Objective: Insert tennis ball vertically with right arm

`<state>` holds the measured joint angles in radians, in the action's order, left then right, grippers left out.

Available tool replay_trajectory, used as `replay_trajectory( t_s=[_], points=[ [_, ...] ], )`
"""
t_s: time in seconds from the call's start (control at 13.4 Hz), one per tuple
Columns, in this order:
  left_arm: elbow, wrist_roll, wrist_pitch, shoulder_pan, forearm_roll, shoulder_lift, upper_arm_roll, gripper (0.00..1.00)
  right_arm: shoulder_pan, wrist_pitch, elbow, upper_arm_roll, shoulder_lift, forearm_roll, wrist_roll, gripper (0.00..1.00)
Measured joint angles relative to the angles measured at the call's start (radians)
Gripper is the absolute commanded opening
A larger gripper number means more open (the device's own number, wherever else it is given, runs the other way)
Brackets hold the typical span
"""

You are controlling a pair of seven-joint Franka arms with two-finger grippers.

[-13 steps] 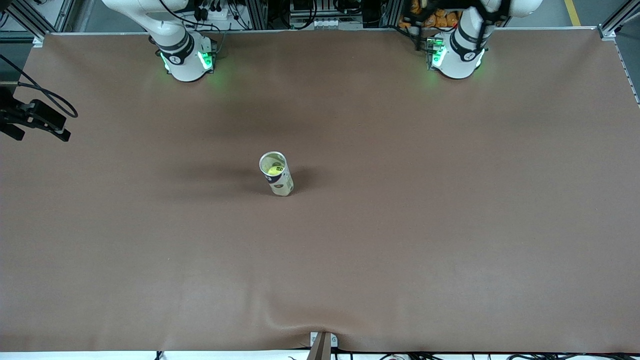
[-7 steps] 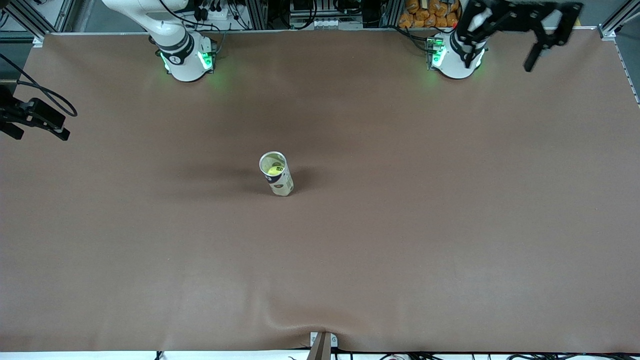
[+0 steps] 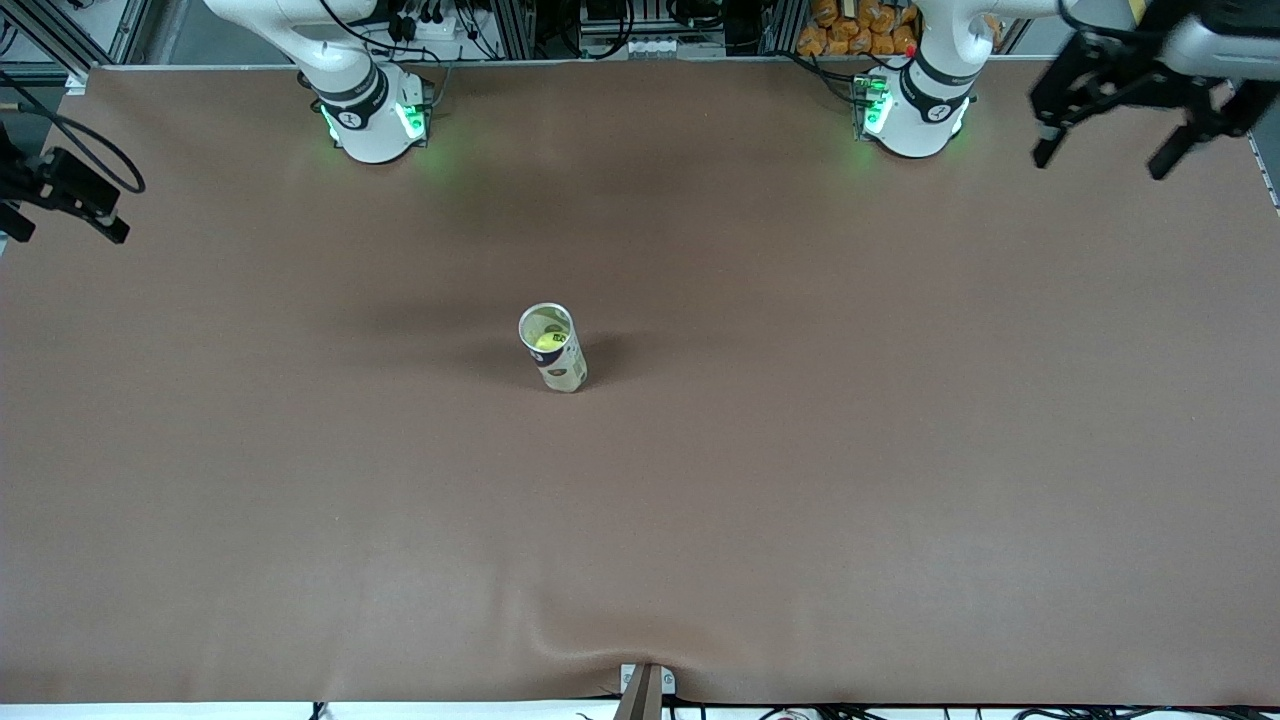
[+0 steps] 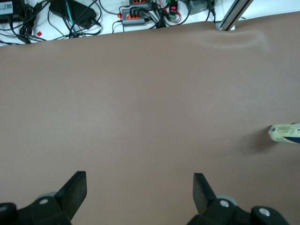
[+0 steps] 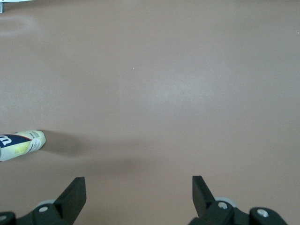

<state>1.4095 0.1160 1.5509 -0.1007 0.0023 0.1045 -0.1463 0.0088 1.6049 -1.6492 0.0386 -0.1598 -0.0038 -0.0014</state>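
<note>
Yellow-green ball [image 3: 545, 341] in clear, navy-labelled can [image 3: 556, 351]; brown table [image 3: 900, 420].

Brown table [image 3: 900, 450], cluttered cables [image 4: 70, 14]

Your black two-finger left gripper [image 3: 1130, 150] hangs open above the table's left-arm end; your black right gripper [image 5: 136, 199] hangs open too.

high front view facing the bases; both wrist views down on the tube [image 3: 553, 360]
</note>
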Motion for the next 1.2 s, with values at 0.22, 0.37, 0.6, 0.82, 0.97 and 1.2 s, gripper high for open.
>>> replay_trajectory(
  t_s=[0.22, 0.37, 0.6, 0.82, 0.97, 1.2],
  points=[
    [0.042, -0.062, -0.002, 0.082, -0.019, -0.001, 0.001, 1.0, 0.0, 0.0, -0.036, 0.0, -0.033, 0.0, 0.0, 1.0],
    [0.066, -0.065, -0.002, 0.111, -0.019, -0.002, 0.0, 1.0, 0.0, 0.001, -0.053, -0.001, -0.047, 0.0, 0.0, 1.0],
    [0.095, -0.092, -0.007, 0.146, -0.02, -0.006, 0.0, 1.0, 0.0, 0.002, -0.064, -0.001, -0.056, 0.0, 0.0, 1.0],
    [0.119, -0.099, -0.012, 0.176, -0.02, -0.019, 0.001, 1.0, 0.0, 0.016, -0.071, 0.0, -0.056, 0.0, 0.0, 1.0],
    [0.123, -0.099, -0.037, 0.184, -0.02, -0.038, 0.001, 1.0, 0.0, 0.023, -0.073, -0.001, -0.056, 0.0, 0.0, 1.0],
    [0.125, -0.099, -0.055, 0.195, -0.02, -0.067, 0.001, 1.0, 0.0, 0.024, -0.073, -0.001, -0.056, 0.0, 0.0, 1.0]
  ],
)
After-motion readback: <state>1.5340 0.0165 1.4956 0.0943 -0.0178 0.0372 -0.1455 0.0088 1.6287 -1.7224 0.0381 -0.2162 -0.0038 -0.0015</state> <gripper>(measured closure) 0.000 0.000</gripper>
